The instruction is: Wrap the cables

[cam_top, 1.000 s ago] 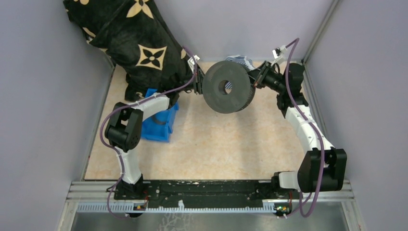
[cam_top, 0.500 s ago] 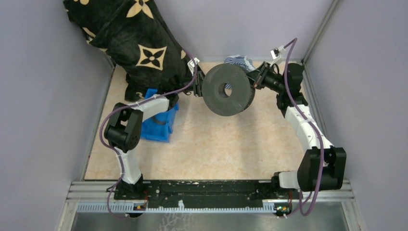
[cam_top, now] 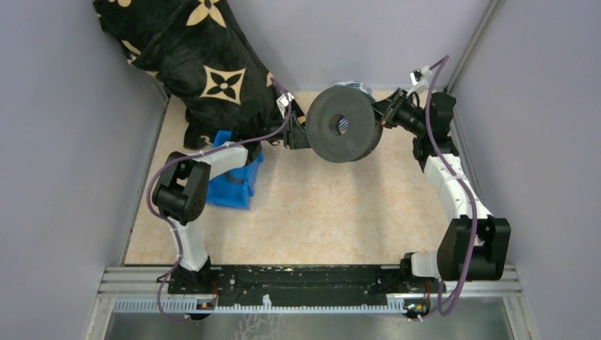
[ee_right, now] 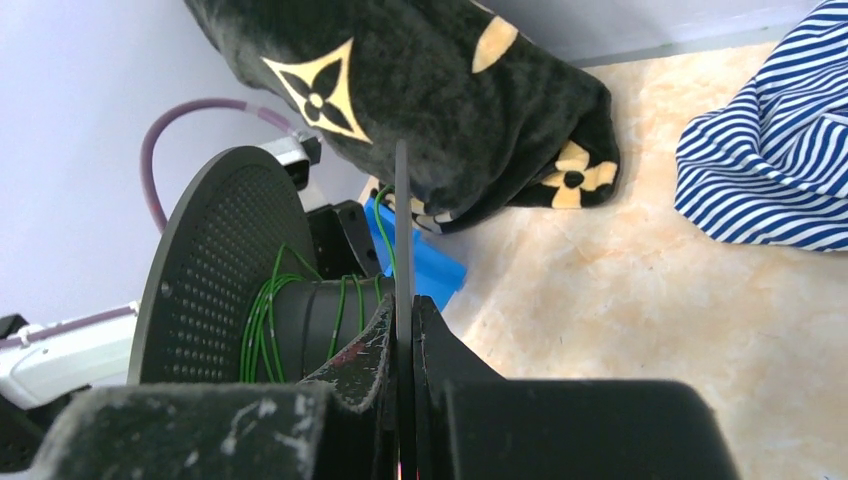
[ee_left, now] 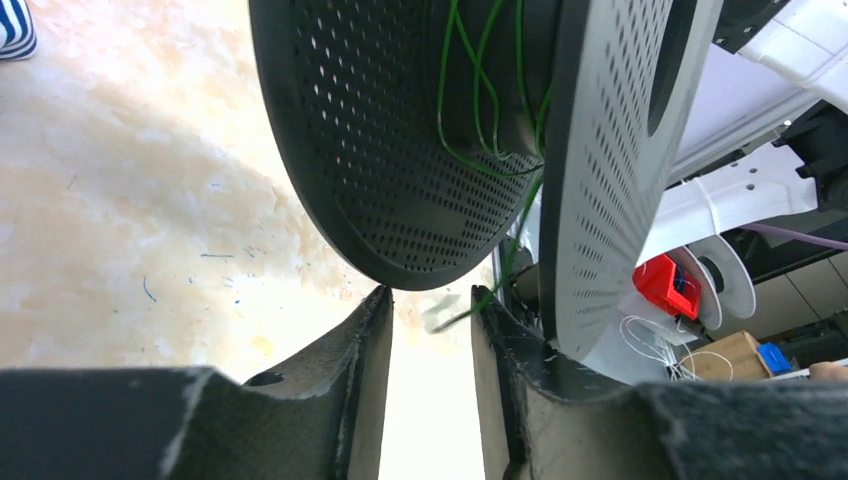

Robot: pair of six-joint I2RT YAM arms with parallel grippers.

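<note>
cables (ee_right: 258, 330) loop round black spool (cam_top: 327, 144) clamped by right gripper (ee_right: 403, 312); left gripper (ee_left: 430, 302) parted.

The overhead view is evenly and softly lit, and only faint shadows are thrown on the tabletop (cam_top: 319, 205). In the left wrist view the tabletop is bleached by glare, the spool (ee_left: 380, 150) is left dark against it, and the left claw (ee_left: 432, 295) is blurred. The right claw (ee_right: 403, 310) is likewise seen out of focus.
</note>
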